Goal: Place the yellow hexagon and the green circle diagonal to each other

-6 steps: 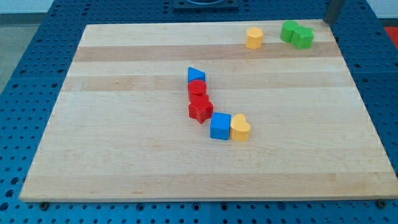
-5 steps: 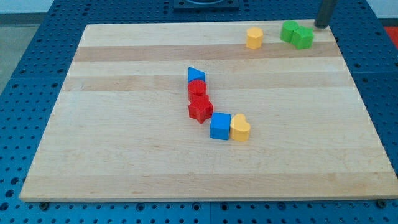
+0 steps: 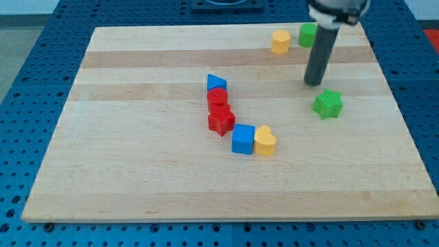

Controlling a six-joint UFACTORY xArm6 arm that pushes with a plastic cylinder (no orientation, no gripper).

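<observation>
The yellow hexagon (image 3: 280, 41) sits near the view's top edge of the wooden board (image 3: 137, 178). The green circle (image 3: 307, 34) lies just to its right, beside my rod. My tip (image 3: 313, 83) rests on the board below the green circle and up-left of a green star (image 3: 328, 103). The tip touches neither block.
In the middle of the board a chain runs down to the right: a blue triangle (image 3: 215, 82), a red circle (image 3: 217, 97), a red star (image 3: 221, 120), a blue square (image 3: 243, 139) and a yellow heart (image 3: 265, 140).
My rod came in from the view's top right and moved down-left. The green star was pushed from beside the green circle down the board. The green circle shifted slightly left, towards the yellow hexagon.
</observation>
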